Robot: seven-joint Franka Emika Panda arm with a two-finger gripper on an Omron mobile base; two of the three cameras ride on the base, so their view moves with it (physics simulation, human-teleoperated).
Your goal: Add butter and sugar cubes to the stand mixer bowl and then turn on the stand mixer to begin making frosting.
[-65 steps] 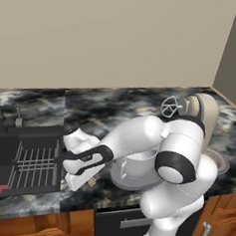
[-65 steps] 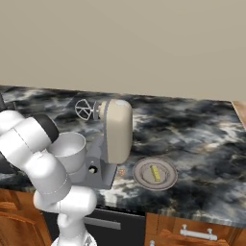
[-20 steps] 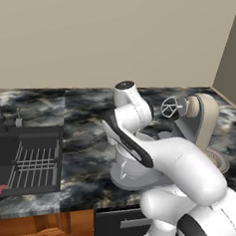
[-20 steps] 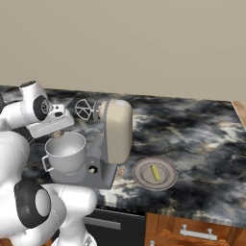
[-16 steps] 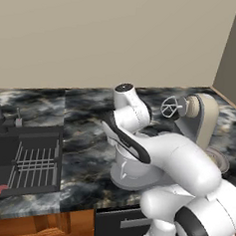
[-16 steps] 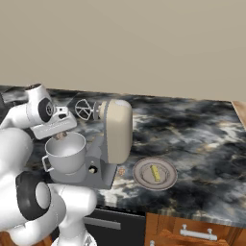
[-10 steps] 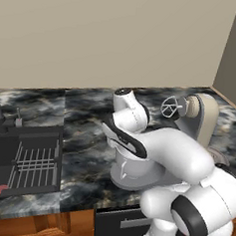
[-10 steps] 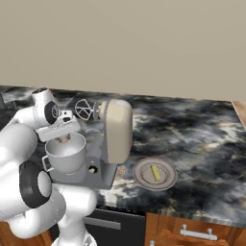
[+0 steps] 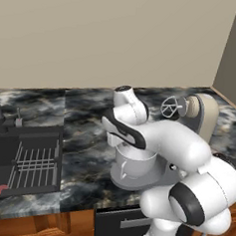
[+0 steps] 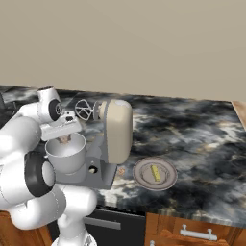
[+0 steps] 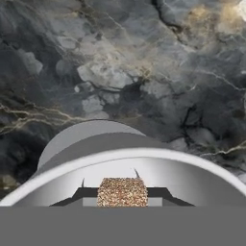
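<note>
- Speckled tan sugar cube [image 11: 122,192] sits clamped between my gripper [image 11: 122,196] fingertips.
- Directly below the hand I see the stand mixer bowl [image 11: 144,168]; its open mouth faces the cube.
- I judge a straight release should drop it in.
- Butter [image 10: 154,173] lies on the grey plate [image 10: 166,181], right of the stand mixer [image 10: 117,129].

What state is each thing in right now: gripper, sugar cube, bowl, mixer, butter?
gripper: shut on the sugar cube, over the bowl.
sugar cube: held, not yet dropped.
stand mixer bowl: seated on the mixer base, upright.
stand mixer: head tilted up, whisk clear of the bowl.
butter: lying on the grey plate.
</note>
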